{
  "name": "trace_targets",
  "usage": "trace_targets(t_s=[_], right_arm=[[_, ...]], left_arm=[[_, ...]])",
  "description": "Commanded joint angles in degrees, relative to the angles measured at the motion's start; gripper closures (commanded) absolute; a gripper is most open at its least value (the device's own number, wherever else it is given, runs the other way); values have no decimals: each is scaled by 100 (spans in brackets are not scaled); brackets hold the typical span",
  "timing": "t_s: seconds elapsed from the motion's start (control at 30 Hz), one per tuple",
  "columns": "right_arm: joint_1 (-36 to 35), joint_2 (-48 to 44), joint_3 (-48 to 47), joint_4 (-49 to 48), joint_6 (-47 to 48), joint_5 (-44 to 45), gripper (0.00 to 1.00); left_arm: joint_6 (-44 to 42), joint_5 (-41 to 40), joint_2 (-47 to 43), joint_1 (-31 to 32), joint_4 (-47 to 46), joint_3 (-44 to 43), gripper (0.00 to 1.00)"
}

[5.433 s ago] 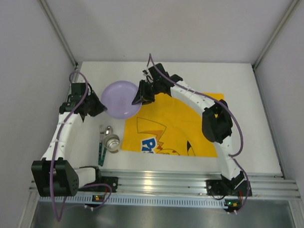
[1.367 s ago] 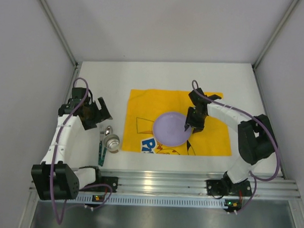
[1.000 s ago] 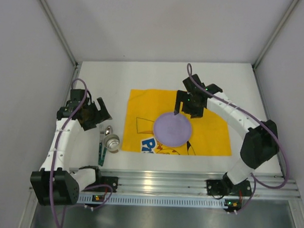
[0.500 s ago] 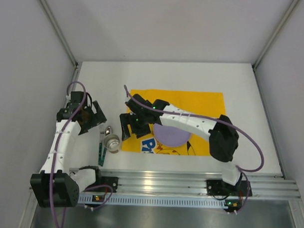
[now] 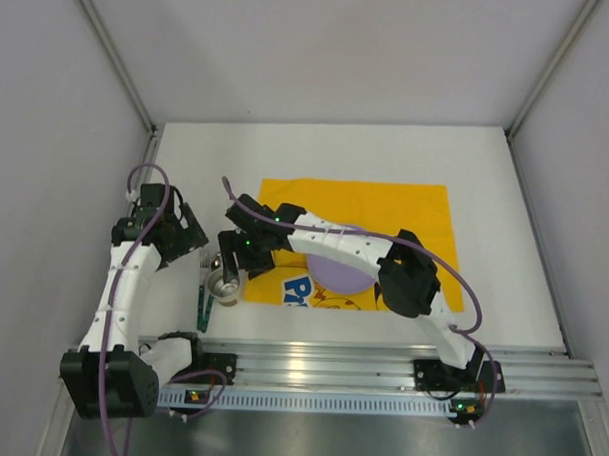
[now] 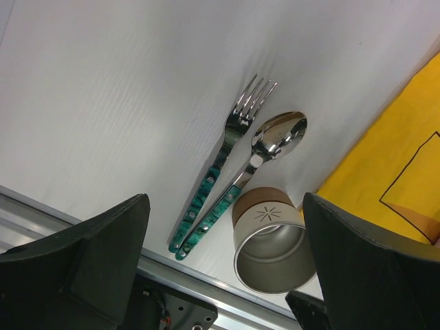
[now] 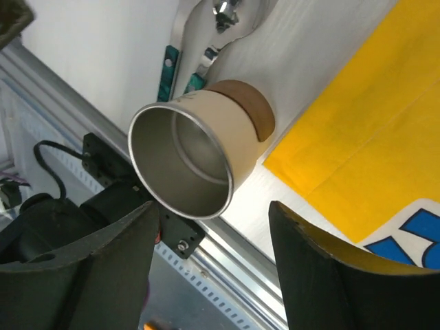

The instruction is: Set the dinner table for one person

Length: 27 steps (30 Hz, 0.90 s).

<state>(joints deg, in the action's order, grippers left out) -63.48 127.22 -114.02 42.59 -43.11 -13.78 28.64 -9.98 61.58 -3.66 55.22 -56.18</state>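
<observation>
seeing the shiny metal cup with a tan band on the white desk beside the yellow cloth, we think it is light and slippery. our right pincer is spread; grab its sides.

Light even and diffuse, from above. Top view bright; dinner table nearly washed out, shadows short and soft. Enclosure walls splay outward toward that frame's edges. Wrist views: fingers dark, soft-focus in foreground. Hard glints on fork tines and spoon bowl; cup interior shows a mild sheen, sharp rim.
</observation>
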Motion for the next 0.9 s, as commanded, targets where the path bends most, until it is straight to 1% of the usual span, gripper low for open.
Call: trace_targets(t_s=[0.0, 0.03, 0.1, 0.13, 0.2, 0.23, 0.3, 0.33, 0.37, 0.43, 0.53, 0.57, 0.63, 0.67, 0.7, 0.73, 0.77, 0.8, 0.83, 0.87], right_arm=[[-112, 294, -445, 231, -75, 603, 35], [-120, 373, -681, 511, -57, 709, 37], [-129, 610, -893, 706, 65, 885, 40], [-147, 672, -1025, 759, 84, 903, 50], [-147, 822, -1122, 821, 110, 912, 63], [-155, 874, -1175, 847, 101, 886, 74], [-155, 962, -1316, 918, 101, 868, 86], [-138, 963, -1368, 935, 101, 868, 96], [-121, 919, -1447, 953, 101, 877, 100], [-68, 779, -1448, 962, 84, 938, 100], [238, 226, -1221, 1014, 101, 1123, 100], [327, -176, -1089, 1023, 110, 1202, 100], [590, -652, -747, 1041, 180, 1360, 100], [940, -1142, -353, 1058, 224, 1561, 100], [1143, -1390, -141, 1067, 355, 1650, 100], [1650, -1619, 271, 1111, 435, 1790, 100], [1951, -2048, 475, 1129, 609, 1852, 100], [2267, -2226, 677, 1138, 724, 1887, 100], [2923, -2376, 992, 1164, 821, 1888, 100], [3260, -2595, 1126, 1181, 1031, 1879, 100]], left_arm=[[27, -101, -67, -12, 24, -261, 2], [27, -127, -59, -29, 15, -288, 2], [10, -197, -41, -29, 32, -332, 2], [1, -198, -32, -29, 33, -341, 2], [-8, -198, -15, -21, 24, -341, 2], [-8, -189, 3, -29, 6, -341, 2], [-8, -215, 12, -29, 6, -341, 2], [-8, -233, 20, -29, 6, -349, 2], [-17, -241, 29, -29, 6, -376, 2], [-34, -364, 38, -29, 50, -402, 2], [-183, -653, 73, -12, 190, -534, 2], [-192, -724, 91, -12, 217, -578, 2], [-210, -673, 56, -12, 226, -552, 2], [-254, -446, 21, -12, 165, -438, 2], [-263, -304, 12, -12, 60, -368, 2], [-324, -120, 47, -12, -19, -324, 3], [-324, 238, 90, -12, -81, -201, 3], [-316, 468, 126, -12, -117, -113, 4], [-281, 679, 257, -3, -160, 1, 4], [-228, 968, 327, -3, -222, 211, 6]])
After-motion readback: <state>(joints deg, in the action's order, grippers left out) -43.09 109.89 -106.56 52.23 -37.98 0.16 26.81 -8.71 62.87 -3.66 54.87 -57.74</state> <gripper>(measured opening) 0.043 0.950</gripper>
